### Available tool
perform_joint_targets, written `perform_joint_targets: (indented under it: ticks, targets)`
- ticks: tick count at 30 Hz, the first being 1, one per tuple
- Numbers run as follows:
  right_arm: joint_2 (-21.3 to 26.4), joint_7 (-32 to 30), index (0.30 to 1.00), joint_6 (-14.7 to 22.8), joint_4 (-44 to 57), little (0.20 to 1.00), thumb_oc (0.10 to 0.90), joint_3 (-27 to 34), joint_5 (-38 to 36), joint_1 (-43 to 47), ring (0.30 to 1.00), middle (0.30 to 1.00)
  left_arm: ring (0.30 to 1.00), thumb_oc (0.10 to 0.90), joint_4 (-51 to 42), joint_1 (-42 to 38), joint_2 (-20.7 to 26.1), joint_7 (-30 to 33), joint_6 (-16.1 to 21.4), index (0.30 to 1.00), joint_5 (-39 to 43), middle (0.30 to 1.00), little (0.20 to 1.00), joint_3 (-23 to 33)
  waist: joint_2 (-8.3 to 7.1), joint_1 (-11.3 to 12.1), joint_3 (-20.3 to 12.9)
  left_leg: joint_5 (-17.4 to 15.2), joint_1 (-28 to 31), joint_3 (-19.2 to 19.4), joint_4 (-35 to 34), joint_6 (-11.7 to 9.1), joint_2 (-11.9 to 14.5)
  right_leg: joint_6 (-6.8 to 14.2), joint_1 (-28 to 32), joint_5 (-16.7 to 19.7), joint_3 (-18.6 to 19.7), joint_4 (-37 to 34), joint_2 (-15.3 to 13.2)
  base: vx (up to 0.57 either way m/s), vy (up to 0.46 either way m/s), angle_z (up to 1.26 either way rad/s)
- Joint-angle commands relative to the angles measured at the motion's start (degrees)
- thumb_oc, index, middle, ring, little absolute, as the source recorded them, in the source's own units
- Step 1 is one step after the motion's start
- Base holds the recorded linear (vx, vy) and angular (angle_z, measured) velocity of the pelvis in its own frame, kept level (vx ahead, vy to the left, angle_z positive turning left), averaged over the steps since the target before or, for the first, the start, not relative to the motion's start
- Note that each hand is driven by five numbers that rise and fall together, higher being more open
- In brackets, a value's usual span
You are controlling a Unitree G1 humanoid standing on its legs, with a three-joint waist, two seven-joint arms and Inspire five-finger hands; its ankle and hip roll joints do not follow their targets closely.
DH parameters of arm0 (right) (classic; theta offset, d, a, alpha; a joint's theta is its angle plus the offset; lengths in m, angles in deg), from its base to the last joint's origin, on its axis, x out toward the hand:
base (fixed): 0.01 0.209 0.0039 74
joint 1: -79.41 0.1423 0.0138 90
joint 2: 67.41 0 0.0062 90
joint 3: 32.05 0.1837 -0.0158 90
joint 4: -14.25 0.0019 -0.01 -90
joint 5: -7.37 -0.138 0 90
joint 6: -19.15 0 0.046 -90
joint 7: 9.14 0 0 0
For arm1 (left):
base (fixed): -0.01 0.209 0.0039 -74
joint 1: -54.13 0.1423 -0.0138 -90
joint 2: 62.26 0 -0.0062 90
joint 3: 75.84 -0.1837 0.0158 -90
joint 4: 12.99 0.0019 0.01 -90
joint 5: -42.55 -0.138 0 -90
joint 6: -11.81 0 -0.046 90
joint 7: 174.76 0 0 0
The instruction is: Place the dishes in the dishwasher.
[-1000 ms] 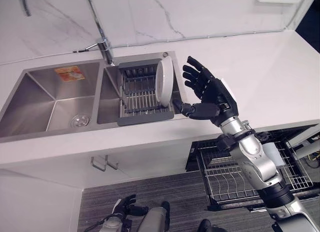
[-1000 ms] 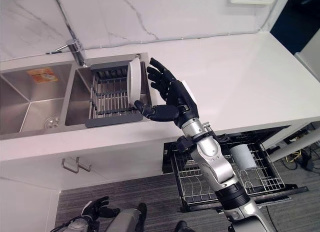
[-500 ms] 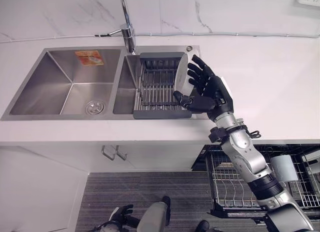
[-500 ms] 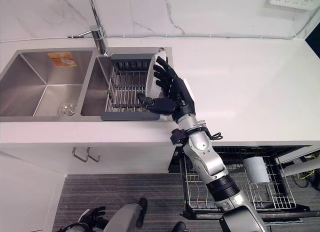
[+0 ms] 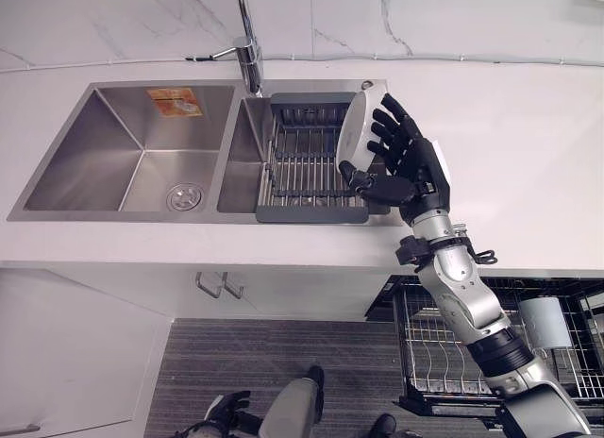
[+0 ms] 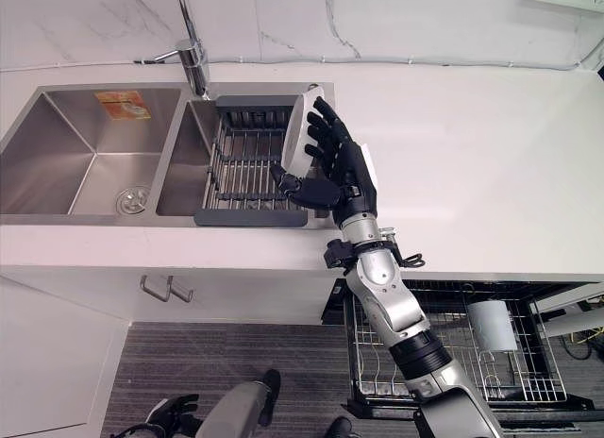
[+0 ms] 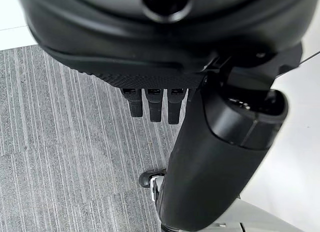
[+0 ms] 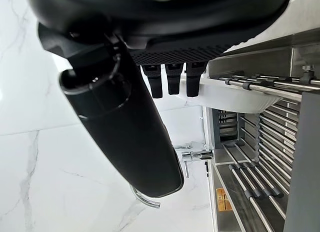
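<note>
A white plate (image 5: pixel 353 134) stands on edge at the right end of a wire rack (image 5: pixel 300 172) inside the right sink basin. My right hand (image 5: pixel 411 170) is open right beside it. Its straight, spread fingers (image 6: pixel 326 136) lie along the plate's right face, and the thumb (image 6: pixel 293 184) reaches under the plate's lower front edge. The right wrist view shows the plate (image 8: pixel 235 95) just past the straight fingers (image 8: pixel 172 78). My left hand (image 5: pixel 223 412) hangs low near the floor with relaxed fingers and nothing in it.
The pulled-out dishwasher rack (image 5: pixel 444 345) sits under the counter at the lower right, with a white cup (image 5: pixel 542 321) in it. A tap (image 5: pixel 247 53) rises behind the sinks. The left basin (image 5: pixel 113 164) has a drain. White counter (image 5: pixel 510 136) stretches right.
The camera has shifted. My right hand has moved from a gap right of the plate to lying against it, fingers along its face and thumb under its edge.
</note>
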Motion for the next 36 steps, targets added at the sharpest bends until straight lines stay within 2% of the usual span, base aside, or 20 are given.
perform_joint_targets:
  ticks: [1, 18, 29, 36]
  targets:
    - [-0.19, 0.09, 0.9, 7.88, 8.43, 0.9, 0.8, 3.0, 2.07, 6.97, 0.9, 0.9, 0.9, 0.8, 0.42, 1.33, 2.92, -0.08, 1.76, 0.9, -2.2, 0.9, 0.9, -2.12, 0.04, -0.47, -4.06, 1.47, -3.17, 2.26, -4.58, -3.33, 2.14, 1.21, 3.62, -8.82, 6.65, 5.44, 0.44, 0.0, -0.023, -0.03]
    - [-0.36, -2.61, 0.9, 8.36, 12.32, 0.9, 0.8, 2.93, 2.12, 7.39, 0.9, 0.9, 0.9, 0.8, 0.87, 0.96, 2.54, 0.28, 1.07, 0.9, -1.3, 0.9, 0.9, -2.99, 0.62, -1.24, -4.56, 1.5, -2.84, 0.02, -4.58, -3.61, 1.74, 0.66, 2.48, -8.43, 8.43, 5.44, 1.37, 0.01, -0.024, -0.07]
    - [-1.44, -6.36, 0.9, 11.38, 3.63, 0.9, 0.8, 2.21, 5.49, 10.43, 0.9, 0.9, 0.9, 0.8, 0.81, 1.72, 2.99, -1.2, 1.7, 0.9, -3.5, 0.9, 0.9, -5.03, 1.22, 0.32, -4.29, 1.52, -2.37, -1.24, -4.58, -3.69, 1.0, 0.41, 3.6, -9.02, 7.58, 5.44, 0.86, 0.03, -0.008, 0.0]
    - [-2.27, -5.99, 0.9, 9.81, 0.32, 0.9, 0.8, 2.0, 5.66, 12.05, 0.9, 0.9, 0.9, 0.8, 0.94, 2.56, 3.19, -1.95, 2.04, 0.9, -5.19, 0.9, 0.9, -5.31, 1.48, 1.18, -4.31, 1.59, -2.45, -1.96, -4.58, -3.47, 0.37, 0.43, 4.15, -9.21, 6.89, 5.44, 0.46, 0.03, 0.01, 0.04]
